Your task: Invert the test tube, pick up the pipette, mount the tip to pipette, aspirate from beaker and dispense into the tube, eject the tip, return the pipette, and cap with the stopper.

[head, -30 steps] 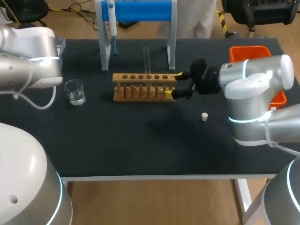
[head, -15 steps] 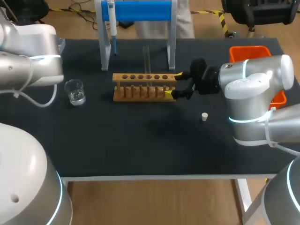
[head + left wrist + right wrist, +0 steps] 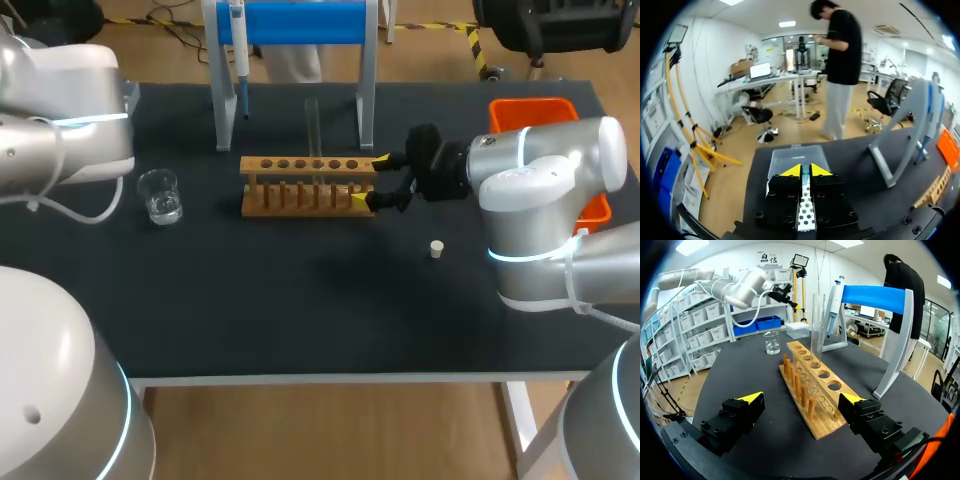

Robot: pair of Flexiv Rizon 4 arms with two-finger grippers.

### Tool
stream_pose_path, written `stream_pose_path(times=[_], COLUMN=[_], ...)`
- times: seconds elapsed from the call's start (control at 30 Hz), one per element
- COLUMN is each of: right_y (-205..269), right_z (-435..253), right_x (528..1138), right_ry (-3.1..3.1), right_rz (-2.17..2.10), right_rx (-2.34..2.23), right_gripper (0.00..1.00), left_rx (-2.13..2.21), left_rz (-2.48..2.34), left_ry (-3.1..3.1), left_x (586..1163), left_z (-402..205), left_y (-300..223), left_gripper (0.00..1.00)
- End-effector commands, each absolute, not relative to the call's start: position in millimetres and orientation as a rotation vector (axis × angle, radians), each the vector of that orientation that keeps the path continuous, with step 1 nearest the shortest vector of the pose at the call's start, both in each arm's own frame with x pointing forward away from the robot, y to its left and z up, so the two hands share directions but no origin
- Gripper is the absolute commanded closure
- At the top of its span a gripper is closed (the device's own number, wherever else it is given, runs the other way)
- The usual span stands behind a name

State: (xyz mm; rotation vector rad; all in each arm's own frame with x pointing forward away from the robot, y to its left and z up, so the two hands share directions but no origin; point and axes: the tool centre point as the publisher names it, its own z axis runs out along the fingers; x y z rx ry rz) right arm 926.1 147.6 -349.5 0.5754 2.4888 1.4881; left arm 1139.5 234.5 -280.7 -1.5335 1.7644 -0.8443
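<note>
Spread wide at the end of the rack (image 3: 300,165) by the bench's far edge, the right gripper (image 3: 370,180) is likely needing height to pinch the test tube (image 3: 312,125) standing upright in it mid-glass — the left gripper (image 3: 805,171) is sitting pressed together.

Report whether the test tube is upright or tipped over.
Upright. The test tube stands vertically in a hole of the wooden rack, rising well above it.

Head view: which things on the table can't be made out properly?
- Jaws of the left arm: hidden behind the arm itself.
- Most of the clear box: hidden behind that arm.
- Lower end of the test tube: hidden by the rack.
- Liquid level in the beaker: too small.
</note>
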Motion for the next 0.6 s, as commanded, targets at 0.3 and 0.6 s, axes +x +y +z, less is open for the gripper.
stream_pose_path(times=[0.3, 0.6], right_y=[147.0, 147.0], right_z=[-349.2, -349.2], right_x=[926.3, 926.3], right_ry=[2.491, 2.491], right_rz=[1.488, 1.488], right_rx=[0.574, 0.574], right_gripper=[0.00, 0.00], left_rx=[-1.194, -1.194], left_rz=[-0.997, -0.997], left_ry=[2.163, 2.163], left_x=[1082.7, 1082.7], left_z=[-240.0, -240.0], left_y=[188.5, 188.5], left_gripper=[1.00, 1.00])
